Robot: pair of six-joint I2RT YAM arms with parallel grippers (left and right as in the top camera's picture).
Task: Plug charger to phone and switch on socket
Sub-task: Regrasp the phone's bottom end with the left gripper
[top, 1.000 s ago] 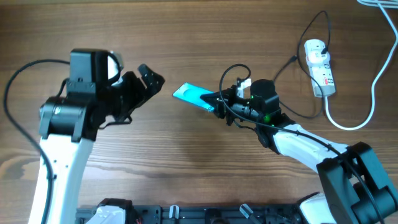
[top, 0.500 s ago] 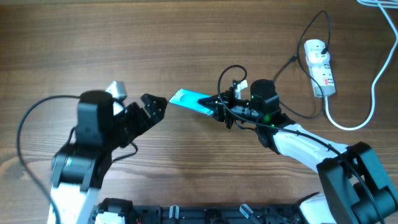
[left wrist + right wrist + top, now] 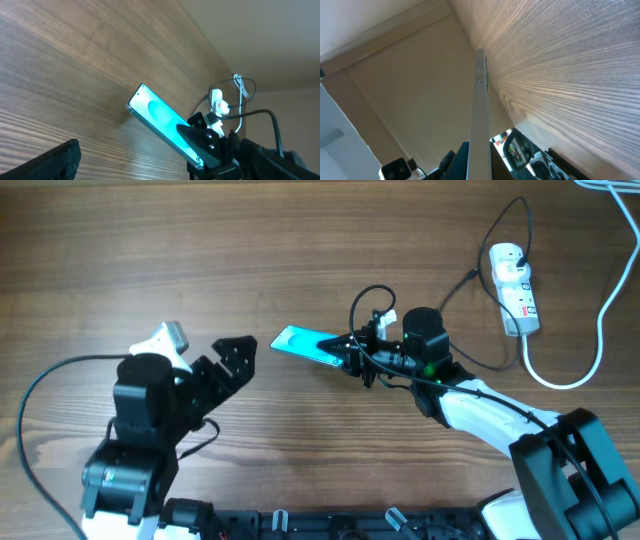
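The right pincer (image 3: 343, 351) pinches the phone (image 3: 300, 339) near the middle of the table (image 3: 300, 240), free end pointing toward 9 o'clock. The left pincer (image 3: 237, 357) is there, spread wide. The socket (image 3: 513, 290) lies at 2 o'clock. I think it is best to hold the phone steady.

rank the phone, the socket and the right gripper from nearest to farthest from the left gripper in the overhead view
1. phone: just right of the left gripper, with its free end towards it.
2. right gripper: at the phone's far end, mid-table, clamped on it.
3. socket: far right, towards the table's upper edge.
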